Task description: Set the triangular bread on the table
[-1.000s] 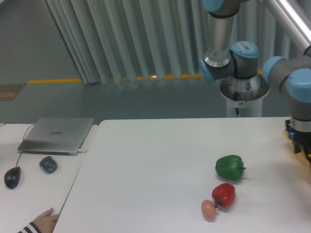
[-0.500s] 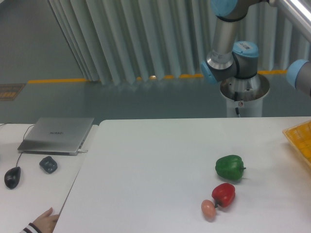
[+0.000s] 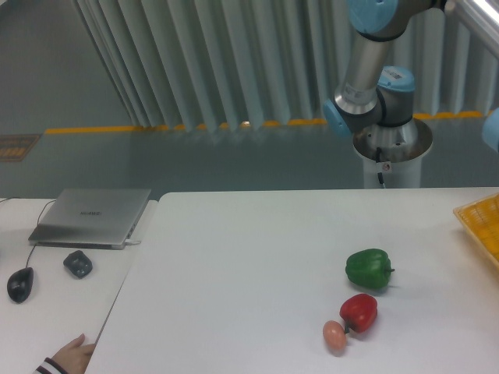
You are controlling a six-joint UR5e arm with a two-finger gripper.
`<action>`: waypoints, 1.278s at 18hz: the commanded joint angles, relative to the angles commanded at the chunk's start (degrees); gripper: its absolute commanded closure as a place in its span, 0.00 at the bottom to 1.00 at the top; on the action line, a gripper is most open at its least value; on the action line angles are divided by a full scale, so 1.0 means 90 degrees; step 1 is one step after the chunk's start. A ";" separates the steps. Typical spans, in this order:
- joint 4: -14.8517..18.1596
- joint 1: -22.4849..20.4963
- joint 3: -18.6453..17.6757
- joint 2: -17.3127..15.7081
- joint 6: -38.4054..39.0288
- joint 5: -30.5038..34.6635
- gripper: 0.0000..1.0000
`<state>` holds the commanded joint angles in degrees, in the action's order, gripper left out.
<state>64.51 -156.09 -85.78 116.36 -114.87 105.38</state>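
**Robot arm up high, pincer out of the picture**

The big white table (image 3: 257, 257) fills most of the view. The robot arm (image 3: 366, 93) stands behind the table's far edge, toward the right side. Only its grey tubes and blue joints show. The arm goes up and out past the top and right of the picture, so the pincer is not in the picture at all. I cannot tell if it is open or closed, or if it holds anything.

The triangular bread does not show anywhere. It is not on the table.

Three small foods sit on the table, toward the right side and close to the near edge. A green pepper (image 3: 368, 269) is the one farthest back of the three. A red pepper (image 3: 359, 312) sits just in front of it, a little apart. A small tan egg (image 3: 334, 336) lies right beside the red pepper on its left, and they look like they touch.

At the right edge of the table, a yellow tray (image 3: 482, 227) pokes into view. Only its corner shows, so what is in it is hidden.

To the left, a second white desk (image 3: 47, 304) sits against the table's left edge. A closed grey laptop (image 3: 92, 216) lies at the far side of that desk. A dark little thing (image 3: 77, 263) lies just in front of the laptop. A black mouse (image 3: 20, 284) with a cord is near it, closer to the left edge. At the near edge of the desk, a person's hand (image 3: 69, 354) with a striped sleeve peeks in.
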 joint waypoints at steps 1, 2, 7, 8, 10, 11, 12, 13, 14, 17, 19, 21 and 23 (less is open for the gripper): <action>-0.0010 0.0000 0.0020 0.0020 0.0010 0.0000 0.00; -0.0087 0.0000 0.0020 0.0078 0.0010 0.0000 0.00; -0.0225 0.0000 0.0088 0.0244 0.0068 -0.0029 0.00; -0.0225 0.0010 0.0088 0.0245 0.0059 -0.0029 0.00; -0.0225 0.0020 0.0069 0.0264 0.0068 -0.0029 0.00; -0.0225 0.0020 0.0059 0.0274 0.0059 -0.0029 0.00; -0.0215 0.0020 0.0059 0.0274 0.0059 -0.0029 0.00; -0.0215 0.0020 0.0059 0.0274 0.0068 -0.0029 0.01; -0.0215 0.0020 0.0049 0.0274 0.0068 -0.0029 0.03; -0.0215 0.0020 0.0000 0.0274 0.0059 0.0000 0.04; -0.0205 0.0029 0.0000 0.0274 0.0049 0.0019 0.06; -0.0186 0.0029 -0.0009 0.0254 0.0039 0.0039 0.06; -0.0166 0.0039 -0.0009 0.0225 0.0039 0.0039 0.06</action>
<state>63.02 -155.74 -85.87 118.39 -114.52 105.73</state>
